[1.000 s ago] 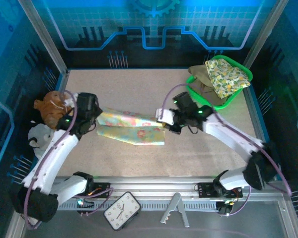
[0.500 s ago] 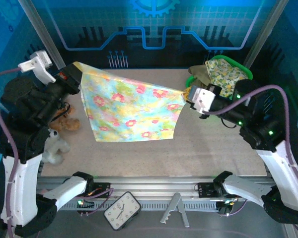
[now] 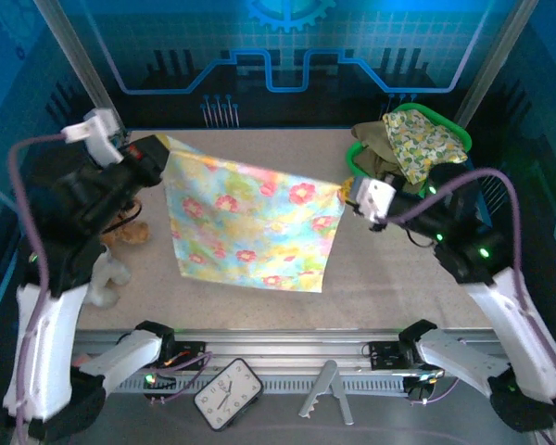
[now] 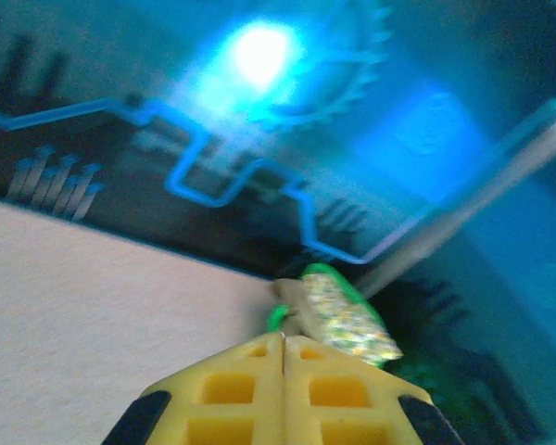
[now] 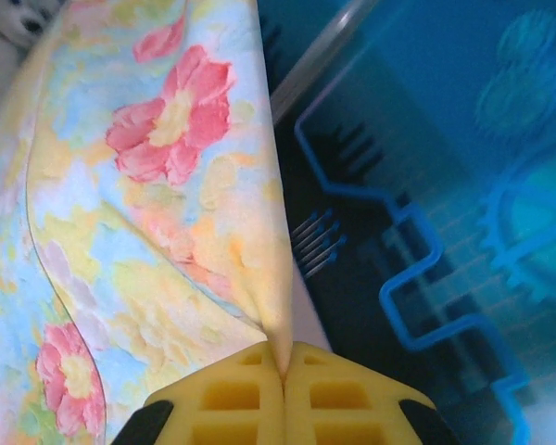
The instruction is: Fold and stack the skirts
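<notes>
Skirt in hand: flowered skirt (image 3: 250, 227), pastel yellow and blue with pink blooms, hangs spread like a sheet between the two arms, above the bench (image 3: 398, 269). Its top edge sags slightly in the middle.
Left gripper (image 3: 157, 156): raised over the bench's rear left. In the top view the jaws are clenched on the skirt's upper left corner. In the left wrist view the yellow fingers (image 4: 227, 389) meet flush.
Right gripper (image 3: 349, 193): raised right of centre, just in front of the basket (image 3: 357, 153). The jaws are clenched on the skirt's upper right corner. In the right wrist view a fold of the cloth runs down into the seam between the fingers (image 5: 227, 394).
Basket: green, at the bench's rear right corner.
Yellow-green skirt (image 3: 422, 144): small floral print, lying on top in the basket and draped over its rim.
Olive skirt (image 3: 375, 139): in the basket beneath the yellow-green one, showing at the left side.
Toys: brown plush (image 3: 125, 230) and pale plush (image 3: 107, 273) on the bench's left edge, partly hidden by the left arm.
Clock (image 3: 227, 394): lying on the rail in front of the bench, near the left arm's base.
</notes>
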Tool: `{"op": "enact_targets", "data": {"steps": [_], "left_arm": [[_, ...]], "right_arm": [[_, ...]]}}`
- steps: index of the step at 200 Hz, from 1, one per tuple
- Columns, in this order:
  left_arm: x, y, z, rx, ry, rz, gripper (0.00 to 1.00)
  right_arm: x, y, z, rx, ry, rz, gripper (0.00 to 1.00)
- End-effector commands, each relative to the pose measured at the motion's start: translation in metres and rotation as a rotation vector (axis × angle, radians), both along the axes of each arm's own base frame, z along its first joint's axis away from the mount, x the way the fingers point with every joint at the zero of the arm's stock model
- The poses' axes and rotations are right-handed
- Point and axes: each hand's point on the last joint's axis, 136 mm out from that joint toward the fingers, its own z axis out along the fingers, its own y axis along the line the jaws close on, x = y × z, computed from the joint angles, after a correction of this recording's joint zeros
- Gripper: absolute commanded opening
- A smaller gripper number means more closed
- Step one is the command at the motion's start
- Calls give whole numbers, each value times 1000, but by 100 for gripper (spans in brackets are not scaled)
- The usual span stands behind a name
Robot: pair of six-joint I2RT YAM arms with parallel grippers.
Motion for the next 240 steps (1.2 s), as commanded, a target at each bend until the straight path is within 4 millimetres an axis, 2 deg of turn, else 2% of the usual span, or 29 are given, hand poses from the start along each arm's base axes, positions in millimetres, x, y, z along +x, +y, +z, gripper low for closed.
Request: {"op": "enact_targets", "data": {"steps": [1,14,38,43,44,46,48,50,54,58,59,64,67,70,71,74,81,93,105,115,128,144,163,188,197,219,240], "left_arm": [[66,36,-74,150,205,254,0],[103,48,-110,202,283,325,0],[185,62,-193,222,432,364,0],[201,66,-207,226,457,372,0],[205,67,-211,226,465,374,0],[211,68,-218,227,479,376,0],[216,69,-217,222,477,380,0],[225,71,-226,226,494,382,0],[237,72,-231,230,503,384,11],[249,74,-245,238,534,384,25],[251,74,-249,241,545,385,32],[264,75,-254,239,565,383,57],[270,75,-257,244,583,380,68],[276,73,-261,249,601,373,85],[278,72,-261,249,605,371,90],[281,71,-265,253,623,364,97],[286,63,-269,255,651,338,99],[287,48,-271,273,652,302,99],[281,33,-269,285,629,275,99],[271,20,-271,263,630,240,99],[253,4,-286,217,658,188,99],[230,-18,-307,143,697,117,99],[208,-46,-331,37,744,25,99],[200,-74,-353,-122,777,-82,99],[199,-77,-362,-153,804,-75,99],[190,-63,-384,-195,851,40,99],[177,-58,-395,-234,868,86,99]], "right_arm": [[65,-4,-34,60,105,-39,0],[107,-7,-68,63,208,-69,0],[178,0,-132,29,397,-121,0],[194,1,-142,31,421,-149,0],[196,1,-138,38,410,-156,0],[203,1,-141,42,419,-169,0],[210,1,-144,46,424,-184,3],[216,1,-148,53,435,-199,6],[229,0,-154,65,449,-232,16],[239,0,-158,76,465,-263,27],[242,0,-159,78,468,-269,30],[254,-1,-161,93,491,-319,53],[260,-2,-166,99,514,-348,73],[266,-3,-167,104,531,-379,94],[267,-4,-169,104,542,-388,97],[271,-5,-169,111,560,-414,100],[275,-7,-168,122,598,-468,100],[279,-11,-169,152,643,-569,100],[274,-13,-171,188,691,-637,100],[268,-14,-175,232,740,-702,100],[257,-13,-182,276,790,-764,100],[244,-2,-193,322,857,-790,100],[236,22,-208,433,960,-746,100],[239,41,-234,573,1122,-768,100],[244,45,-248,594,1175,-799,100],[253,61,-274,618,1294,-809,100],[257,69,-300,600,1365,-865,100]]}}
